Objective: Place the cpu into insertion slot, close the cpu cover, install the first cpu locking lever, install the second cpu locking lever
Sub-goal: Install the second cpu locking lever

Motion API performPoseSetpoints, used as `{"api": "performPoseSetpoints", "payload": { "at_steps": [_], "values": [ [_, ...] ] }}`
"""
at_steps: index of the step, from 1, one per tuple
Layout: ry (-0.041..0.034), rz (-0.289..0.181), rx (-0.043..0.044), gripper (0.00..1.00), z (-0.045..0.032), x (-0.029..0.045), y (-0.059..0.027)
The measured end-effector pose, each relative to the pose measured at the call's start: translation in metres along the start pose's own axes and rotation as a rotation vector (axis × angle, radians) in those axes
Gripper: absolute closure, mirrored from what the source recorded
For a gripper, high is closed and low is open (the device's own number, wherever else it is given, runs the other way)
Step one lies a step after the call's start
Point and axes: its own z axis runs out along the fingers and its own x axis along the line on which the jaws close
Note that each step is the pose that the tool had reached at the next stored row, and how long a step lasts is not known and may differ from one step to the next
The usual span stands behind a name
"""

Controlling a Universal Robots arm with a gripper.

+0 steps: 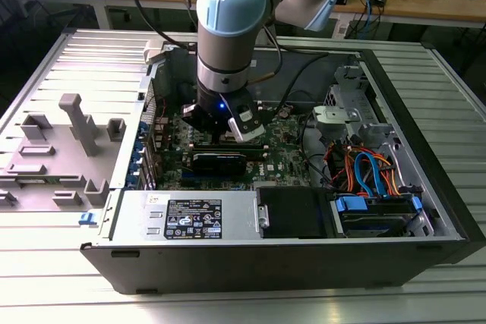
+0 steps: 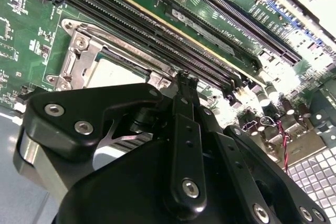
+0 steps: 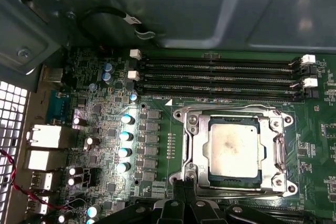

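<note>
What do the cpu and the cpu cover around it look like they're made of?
The cpu looks like dull grey metal, matte with faint smudges. The cpu cover framing it looks like thin stamped steel, a brighter silver that catches glare along its edges.

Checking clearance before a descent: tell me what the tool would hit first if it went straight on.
Probably the silver metal cpu cover's frame at its near edge, where the tool points; depth is unclear.

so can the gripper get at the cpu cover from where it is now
Probably yes. The gripper sits right at the edge of the cpu cover, which lies closed over the cpu, and nothing stands between them. The memory slots lie on the cover's far side.
</note>
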Motion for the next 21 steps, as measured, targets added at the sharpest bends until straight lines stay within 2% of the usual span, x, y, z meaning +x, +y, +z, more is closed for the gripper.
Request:
{"api": "performPoseSetpoints", "payload": {
  "at_steps": [21],
  "values": [
    [0.0001,0.000,-0.0019,0.89,0.0036,0.0014,-0.0008]
  ]
}}
